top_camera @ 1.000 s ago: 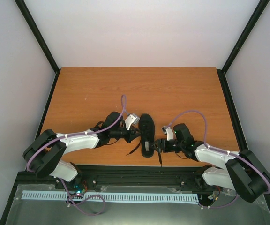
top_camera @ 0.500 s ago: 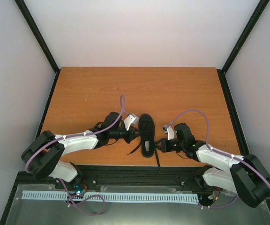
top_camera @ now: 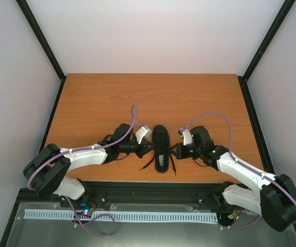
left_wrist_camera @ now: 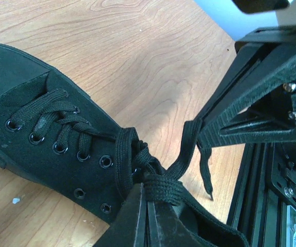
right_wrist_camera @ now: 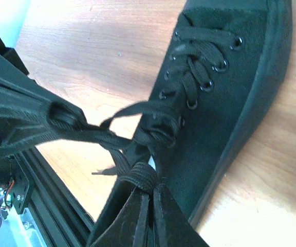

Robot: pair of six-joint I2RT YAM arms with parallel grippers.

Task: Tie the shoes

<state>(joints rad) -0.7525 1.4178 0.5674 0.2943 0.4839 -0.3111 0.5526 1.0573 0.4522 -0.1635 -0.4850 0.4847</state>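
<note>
The black shoe (top_camera: 161, 148) lies on the table between my two arms, toe pointing away, laces crossed over its tongue. My left gripper (top_camera: 149, 148) is at the shoe's left side, shut on a folded piece of black lace (left_wrist_camera: 164, 188) by the top eyelets. My right gripper (top_camera: 174, 150) is at the shoe's right side, shut on another fold of lace (right_wrist_camera: 144, 177). In the left wrist view the shoe (left_wrist_camera: 45, 134) fills the left half and a lace strand runs up to the right gripper's fingers (left_wrist_camera: 225, 116). A loose lace end (top_camera: 173, 165) trails toward the near edge.
The wooden table (top_camera: 153, 98) stretches behind the shoe. A black rail (top_camera: 153, 188) runs along the near edge, close to the shoe's heel. Grey walls with black corner posts enclose the sides and back.
My right gripper has closed on the lace and moved a little away from the near edge, along the shoe's right side. The left gripper has kept its grip and place.
</note>
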